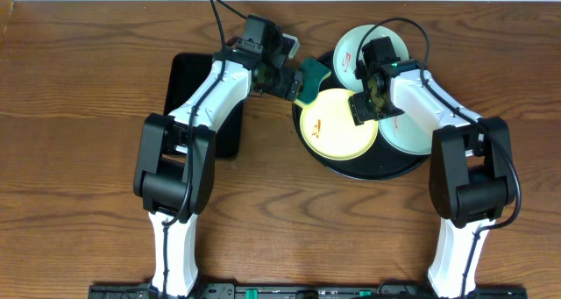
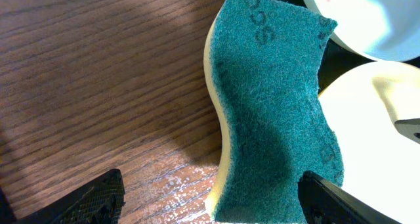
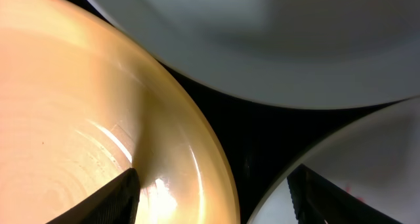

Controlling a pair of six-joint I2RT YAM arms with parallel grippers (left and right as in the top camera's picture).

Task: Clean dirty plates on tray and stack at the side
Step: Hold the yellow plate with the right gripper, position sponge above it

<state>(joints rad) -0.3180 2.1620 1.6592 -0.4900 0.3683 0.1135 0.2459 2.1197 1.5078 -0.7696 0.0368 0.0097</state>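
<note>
The round black tray (image 1: 368, 169) holds three plates. The pale yellow plate (image 1: 333, 128) is at its front left and bears a small red smear. One mint plate (image 1: 351, 49) with a red smear is at the back. The other mint plate (image 1: 405, 139) is at the right, partly under my right arm. My right gripper (image 1: 366, 108) is open, its fingers (image 3: 216, 198) astride the yellow plate's rim (image 3: 65, 106). My left gripper (image 1: 296, 87) is open above a green and yellow sponge (image 2: 275, 106) lying at the tray's left edge.
A smaller rectangular black tray (image 1: 188, 80) lies on the wooden table (image 1: 79, 88) at the left, partly under my left arm. In the right wrist view the two mint plates (image 3: 262, 33) (image 3: 367, 158) flank a strip of bare tray floor (image 3: 262, 138).
</note>
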